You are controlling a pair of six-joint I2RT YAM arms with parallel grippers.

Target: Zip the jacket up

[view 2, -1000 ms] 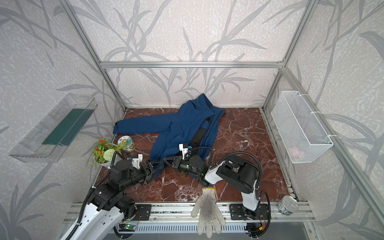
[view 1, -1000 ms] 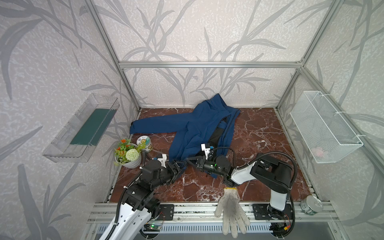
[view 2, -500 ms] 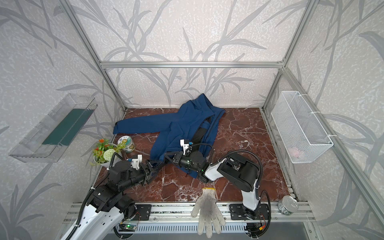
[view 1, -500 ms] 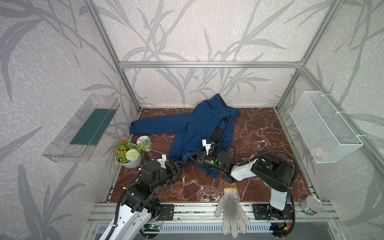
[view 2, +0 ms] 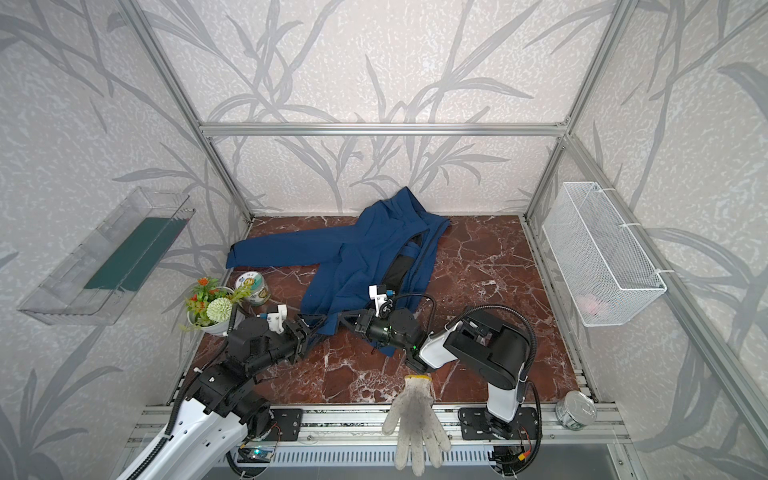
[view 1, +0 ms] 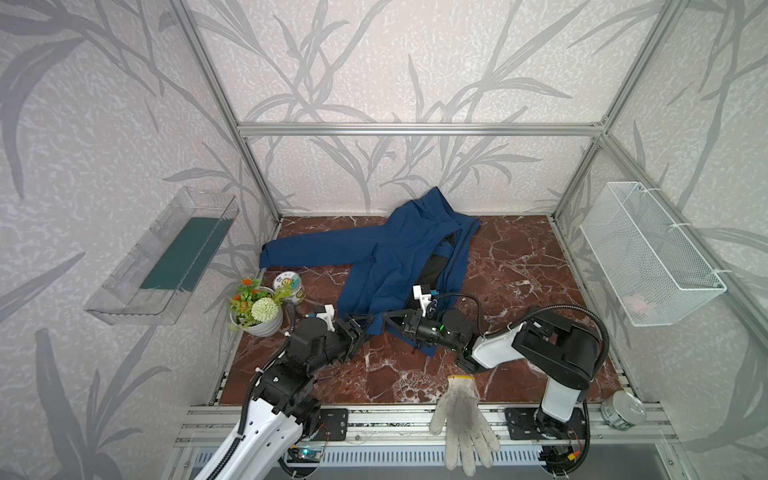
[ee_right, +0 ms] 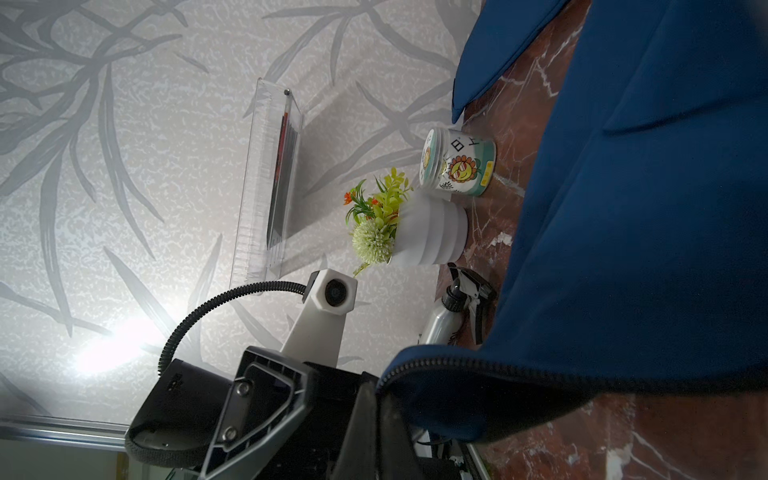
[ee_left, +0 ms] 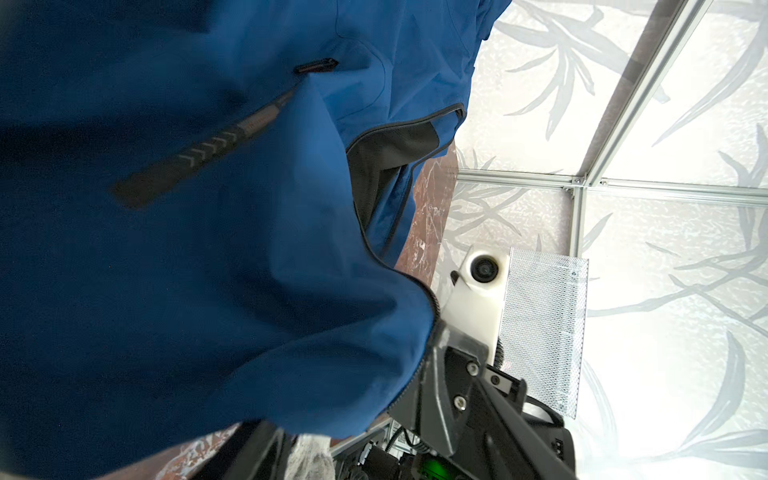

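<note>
The navy-blue jacket (view 1: 399,257) (view 2: 365,257) lies spread on the marble floor, its front open with black lining showing. My right gripper (view 1: 388,322) (view 2: 345,318) reaches left and is shut on the jacket's lower front corner. In the right wrist view the zipper teeth (ee_right: 436,365) run out from the closed fingers (ee_right: 374,419). My left gripper (view 1: 360,328) (view 2: 314,328) faces it, open, fingers spread around the hem just left of that corner. The left wrist view is filled with blue fabric (ee_left: 249,249) and a black pocket zipper (ee_left: 199,153).
A grey-white glove (view 1: 461,419) hangs over the front rail. A flower pot (view 1: 257,311), a printed jar (view 1: 289,286) and a spray bottle (ee_right: 449,316) stand at the left. A tin can (view 1: 623,409) sits front right. A wire basket (view 1: 648,257) and a clear shelf (view 1: 166,257) hang on the side walls.
My right gripper has kept the jacket's lower corner near the left gripper. The left gripper's jaws have narrowed a little around the hem.
</note>
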